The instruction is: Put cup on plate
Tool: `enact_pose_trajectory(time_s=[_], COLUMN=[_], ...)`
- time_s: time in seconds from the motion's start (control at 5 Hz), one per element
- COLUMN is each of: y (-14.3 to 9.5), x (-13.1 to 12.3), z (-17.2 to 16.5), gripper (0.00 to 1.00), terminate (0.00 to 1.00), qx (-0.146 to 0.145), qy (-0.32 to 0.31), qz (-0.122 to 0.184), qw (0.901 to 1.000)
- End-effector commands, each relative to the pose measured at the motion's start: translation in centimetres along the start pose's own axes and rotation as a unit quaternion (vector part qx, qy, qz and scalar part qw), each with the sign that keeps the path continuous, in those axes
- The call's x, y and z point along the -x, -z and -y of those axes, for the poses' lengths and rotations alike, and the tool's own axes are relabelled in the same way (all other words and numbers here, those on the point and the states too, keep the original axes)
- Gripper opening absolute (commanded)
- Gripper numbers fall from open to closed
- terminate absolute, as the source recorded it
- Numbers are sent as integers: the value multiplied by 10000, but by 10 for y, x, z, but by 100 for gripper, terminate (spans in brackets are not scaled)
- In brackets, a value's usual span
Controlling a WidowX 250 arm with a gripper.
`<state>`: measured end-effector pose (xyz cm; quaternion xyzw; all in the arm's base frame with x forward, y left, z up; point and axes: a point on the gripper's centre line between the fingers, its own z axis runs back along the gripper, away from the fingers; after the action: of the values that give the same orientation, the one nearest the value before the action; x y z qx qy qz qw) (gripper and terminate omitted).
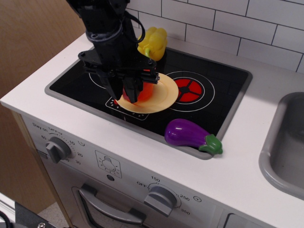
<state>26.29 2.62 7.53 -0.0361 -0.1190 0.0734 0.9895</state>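
The red cup [146, 90] is held between my gripper's fingers over the left part of the pale-yellow plate [164, 93], which lies on the black stovetop between the two burners. My gripper [125, 95] points straight down and is shut on the cup. The black fingers hide most of the cup and the plate's left edge. I cannot tell whether the cup's base touches the plate.
A yellow toy pepper [153, 42] stands at the back of the stovetop [223, 95], just behind the arm. A purple toy eggplant [190, 135] lies at the stove's front right edge. A red burner [190, 90] is right of the plate. A grey sink [285, 147] is at the far right.
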Motion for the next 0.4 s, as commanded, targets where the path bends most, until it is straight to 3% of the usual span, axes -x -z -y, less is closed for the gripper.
enact_pose_trajectory(time_s=[0.0,0.2], y=[-11,-24], x=[-18,-22], z=[2,5], gripper=[100,100], terminate=[0,0], qx=[19,82], qy=[-10,-91], qz=[230,399], qw=[9997,9991])
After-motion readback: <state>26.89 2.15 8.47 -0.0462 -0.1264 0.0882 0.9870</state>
